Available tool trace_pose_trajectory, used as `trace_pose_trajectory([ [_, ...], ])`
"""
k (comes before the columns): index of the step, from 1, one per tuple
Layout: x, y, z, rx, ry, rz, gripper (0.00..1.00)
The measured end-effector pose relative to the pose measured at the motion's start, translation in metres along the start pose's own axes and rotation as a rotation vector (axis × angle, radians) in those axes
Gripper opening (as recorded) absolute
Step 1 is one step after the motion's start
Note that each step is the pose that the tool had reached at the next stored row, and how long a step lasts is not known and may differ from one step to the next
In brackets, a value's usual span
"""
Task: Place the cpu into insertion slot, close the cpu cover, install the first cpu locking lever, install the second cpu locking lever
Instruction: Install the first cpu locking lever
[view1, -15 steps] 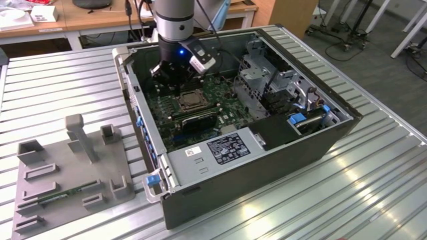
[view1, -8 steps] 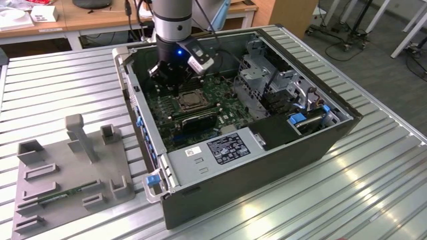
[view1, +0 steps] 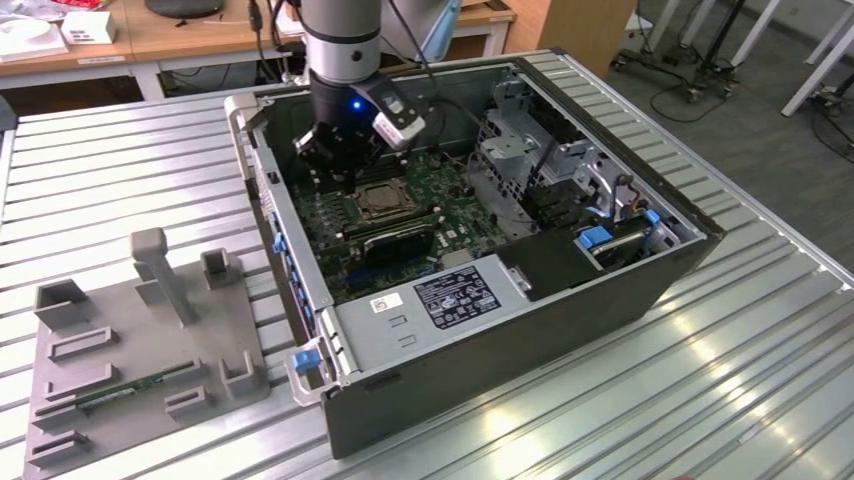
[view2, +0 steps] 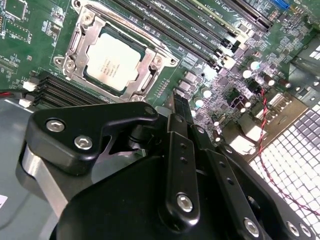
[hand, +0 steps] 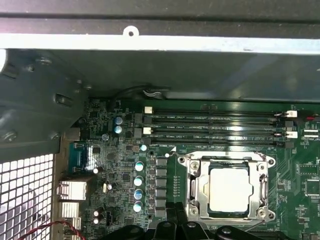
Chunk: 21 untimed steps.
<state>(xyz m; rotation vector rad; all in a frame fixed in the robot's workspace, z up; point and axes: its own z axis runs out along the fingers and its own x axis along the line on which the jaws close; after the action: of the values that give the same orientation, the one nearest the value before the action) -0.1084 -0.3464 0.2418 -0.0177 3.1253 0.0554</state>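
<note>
The arm reached down into the open computer case (view1: 574, 310), which lay on its side on the ribbed metal surface (view1: 694, 400). The gripper (view1: 343, 170) hung just above the motherboard (view1: 434, 185), close beside the insertion slot (view1: 378, 203) and towards the case's far wall in the exterior view. In the second wrist view the black fingers (view2: 176, 109) stood pressed together with nothing between them, and their tips were a little short of the socket without touching it.

The cpu (view2: 112, 56) (hand: 229, 190) sat squarely in the slot, its pale metal face up, in both wrist views. The cpu cover (view2: 74, 46) (hand: 199, 186) appeared to lie flat over it, its square cut-out framing the chip. Whether the locking levers were latched could not be told.

The long black memory slots (hand: 210, 127) ran alongside the socket, on the side away from the fingers. On the exterior view's left, close beside the case, a grey fixture plate (view1: 134, 350) with upright posts rested on the surface.
</note>
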Motion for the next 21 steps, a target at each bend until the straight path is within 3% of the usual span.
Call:
trace_pose_trajectory([
  [11,0.0090,0.0001,0.0001,0.0000,-0.0015,0.000,0.11],
  [18,0.0182,0.0002,0.0000,-0.0283,-0.0279,0.000,0.11],
  [21,0.0213,0.0002,0.0000,-0.0445,-0.0373,0.000,0.11],
])
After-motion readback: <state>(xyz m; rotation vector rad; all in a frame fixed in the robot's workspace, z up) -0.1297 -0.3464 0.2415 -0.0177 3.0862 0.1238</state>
